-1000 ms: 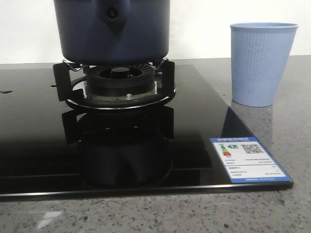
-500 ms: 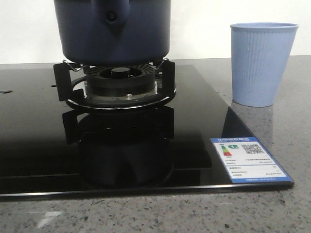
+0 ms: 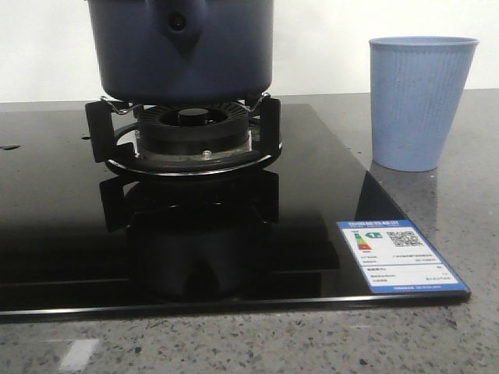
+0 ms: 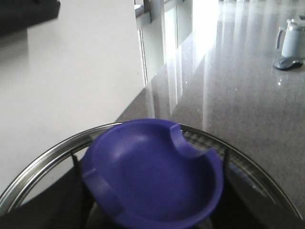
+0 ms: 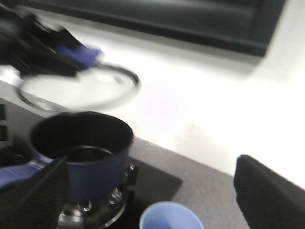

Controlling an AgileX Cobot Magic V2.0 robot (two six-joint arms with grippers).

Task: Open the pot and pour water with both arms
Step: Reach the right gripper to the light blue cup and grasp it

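Observation:
The dark navy pot (image 3: 179,54) stands on the gas burner (image 3: 187,136), its handle stub with a round hole facing me. In the right wrist view the pot (image 5: 90,167) is open, with a dark inside. My left gripper (image 5: 52,47) is shut on the purple knob (image 4: 152,176) of a glass lid (image 5: 81,88) and holds it in the air above and behind the pot. The lid's metal rim (image 4: 43,162) shows round the knob. My right gripper (image 5: 151,195) is open and empty, above the pale blue ribbed cup (image 5: 169,217). The cup (image 3: 421,101) stands right of the hob.
The black glass hob (image 3: 47,218) carries an energy label (image 3: 401,257) at its front right corner. It lies in a grey speckled counter (image 3: 468,202). A white wall is behind. A white jug (image 4: 291,40) stands far off on the counter.

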